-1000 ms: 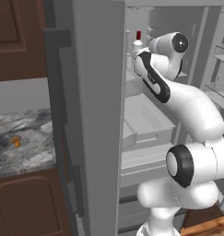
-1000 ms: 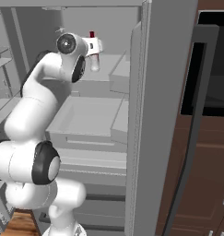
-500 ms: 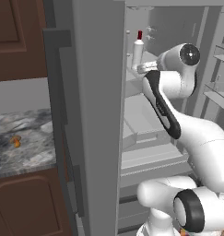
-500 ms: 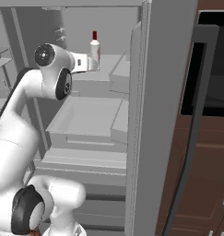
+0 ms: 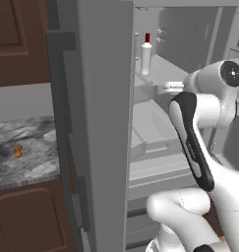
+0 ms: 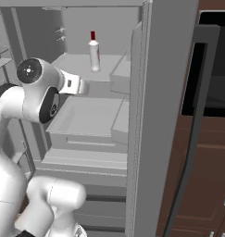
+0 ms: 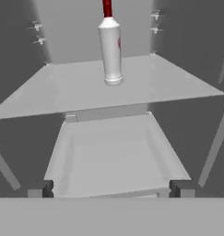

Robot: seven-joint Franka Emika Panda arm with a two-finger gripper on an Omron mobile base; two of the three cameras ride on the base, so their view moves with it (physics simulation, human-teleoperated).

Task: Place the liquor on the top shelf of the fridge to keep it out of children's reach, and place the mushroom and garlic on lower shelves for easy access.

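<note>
I see the liquor (image 7: 110,50) standing upright on the top shelf (image 7: 58,90), ahead of my gripper (image 7: 111,188) and apart from it; fingers spread wide and empty, so the bottle stands high, beyond children's reach.

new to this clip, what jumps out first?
The slim white bottle with a red cap stands upright and alone on the top pale-grey shelf of the open silver-grey fridge. Below and in front of it, the open end effector holds nothing, over the shallow raised-edge tray. A tiny orange-brown mushroom sits on the marble counter.
</note>
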